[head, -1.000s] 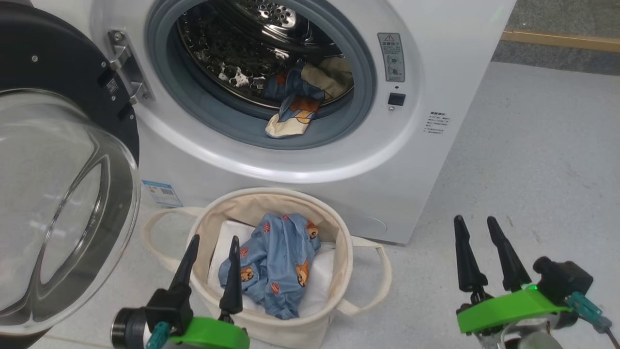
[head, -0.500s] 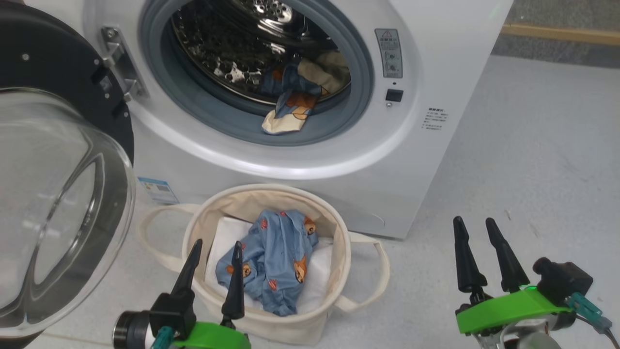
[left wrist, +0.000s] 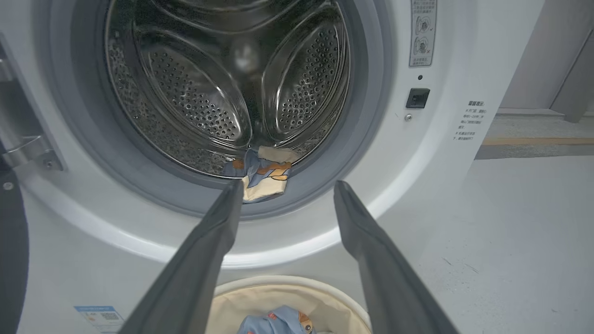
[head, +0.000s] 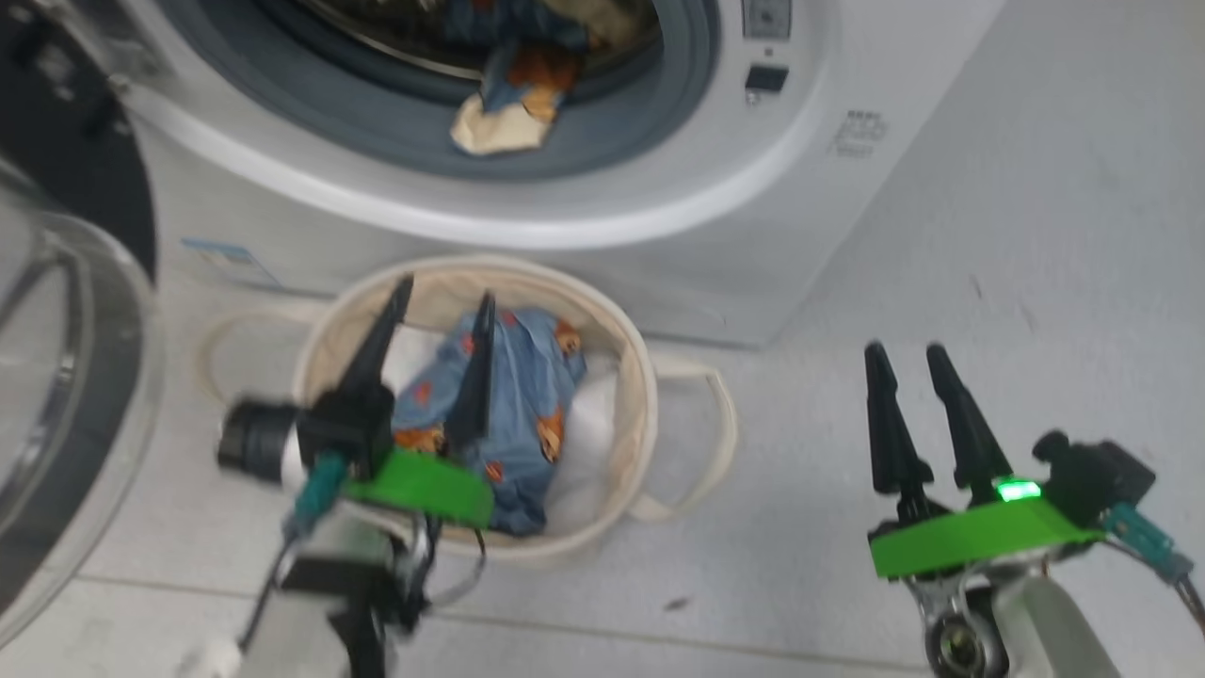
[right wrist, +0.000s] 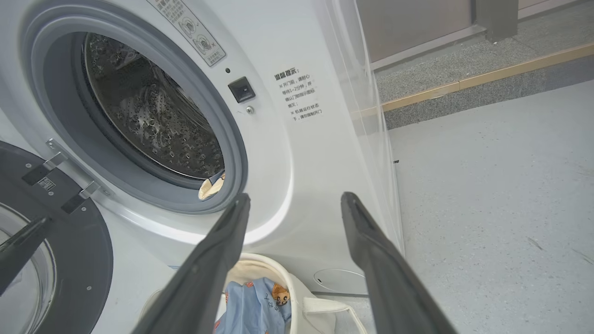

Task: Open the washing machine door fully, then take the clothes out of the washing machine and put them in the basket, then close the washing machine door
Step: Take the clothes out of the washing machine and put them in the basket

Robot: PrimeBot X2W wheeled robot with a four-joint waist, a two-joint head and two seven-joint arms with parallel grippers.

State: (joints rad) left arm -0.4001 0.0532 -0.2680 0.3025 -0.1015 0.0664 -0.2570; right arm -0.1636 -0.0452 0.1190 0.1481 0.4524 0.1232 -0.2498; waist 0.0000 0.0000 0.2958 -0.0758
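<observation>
- Blue cartoon-print fabric clothes (head: 527,395), one bundle, lie in round cream canvas basket (head: 584,311) w/ loop handles, on top of plain white sheet (head: 588,443). Basket sits on grey floor (head: 1036,235), just in front of white front-loading washing machine (head: 659,188).
- 2nd garment (left wrist: 262,174), blue w/ orange & cream patches, lies at bottom of perforated steel drum (left wrist: 199,93), its cream end draped over grey rubber seal (left wrist: 366,116) of the mouth. Rest of drum looks bare, as far as left wrist view shows.
- Round black-rimmed glass washing machine door (head: 56,282) stands wide open at machine's L side, so step 1 looks done.
- Empty left hand (head: 447,288) hovers above basket, long dark fingers spread wide, nothing between them. Its wrist cam looks straight at the draped garment.
- Empty right hand (head: 906,350) hangs over bare floor, R of basket, fingers parted, holding nothing.
- Step in hand, by the look of it: unloading, approx. halfway, w/ one piece in basket & one to go. Door-closing not yet due.
- Next move prob. calls for a reach to drum mouth, a pinch on the draped fold, a lift clear of the seal lip so fabric doesn't snag, then a drop into basket.
</observation>
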